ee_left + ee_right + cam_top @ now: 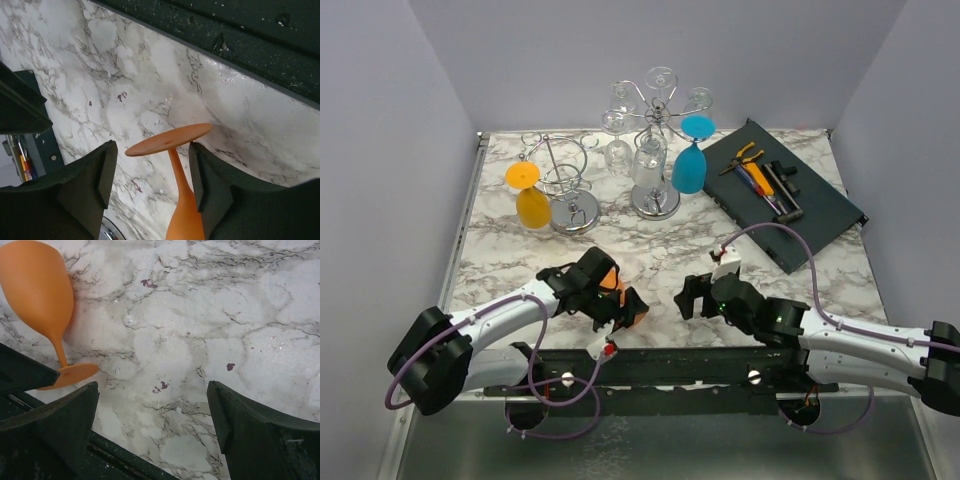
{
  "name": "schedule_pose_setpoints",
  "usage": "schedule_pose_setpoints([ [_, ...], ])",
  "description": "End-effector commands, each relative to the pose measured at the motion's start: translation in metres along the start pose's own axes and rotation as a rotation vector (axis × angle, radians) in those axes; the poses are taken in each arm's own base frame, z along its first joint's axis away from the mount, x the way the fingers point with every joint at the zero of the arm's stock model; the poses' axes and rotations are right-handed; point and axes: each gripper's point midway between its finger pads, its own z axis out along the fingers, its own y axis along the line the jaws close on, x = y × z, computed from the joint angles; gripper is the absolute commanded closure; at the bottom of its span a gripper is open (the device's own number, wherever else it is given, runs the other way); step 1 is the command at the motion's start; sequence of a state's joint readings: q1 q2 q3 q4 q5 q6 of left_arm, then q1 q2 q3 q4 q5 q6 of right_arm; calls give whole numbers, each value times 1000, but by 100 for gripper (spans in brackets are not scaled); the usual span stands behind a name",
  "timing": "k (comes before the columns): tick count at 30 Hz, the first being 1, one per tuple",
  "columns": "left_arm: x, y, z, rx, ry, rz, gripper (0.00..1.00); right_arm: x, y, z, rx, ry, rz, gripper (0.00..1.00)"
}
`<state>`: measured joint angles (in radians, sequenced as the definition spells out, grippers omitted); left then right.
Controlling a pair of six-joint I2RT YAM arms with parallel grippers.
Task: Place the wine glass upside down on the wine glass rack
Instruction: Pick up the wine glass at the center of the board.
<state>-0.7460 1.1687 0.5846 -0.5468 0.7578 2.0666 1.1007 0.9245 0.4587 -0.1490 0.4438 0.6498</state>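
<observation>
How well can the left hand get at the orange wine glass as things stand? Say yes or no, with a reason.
Probably yes: the left hand is open, its fingers either side of the stem of the orange wine glass, with nothing between.

The left arm (505, 312) and right arm (865, 345) are white-shelled with black joints and purple cables (770, 228).

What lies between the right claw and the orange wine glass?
Nothing but bare grey-veined marble tabletop separates the right claw from the orange wine glass; the right wrist view shows it.
</observation>
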Motion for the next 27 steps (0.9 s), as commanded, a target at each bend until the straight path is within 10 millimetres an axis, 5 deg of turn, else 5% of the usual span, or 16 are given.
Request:
schedule_pose_setpoints([
  [1, -21, 28, 12, -33, -77, 557, 35, 0, -7, -2, 27, -22, 20, 4],
  [5, -25, 27, 20, -3, -88, 577, 45, 3, -11, -4, 35, -19, 36, 4],
  [12, -6, 37, 18, 52, 1, 606, 79, 6, -16, -7, 36, -26, 61, 4],
  [27, 27, 59, -11, 81, 223, 521, 98, 5, -16, -7, 41, -28, 48, 5],
])
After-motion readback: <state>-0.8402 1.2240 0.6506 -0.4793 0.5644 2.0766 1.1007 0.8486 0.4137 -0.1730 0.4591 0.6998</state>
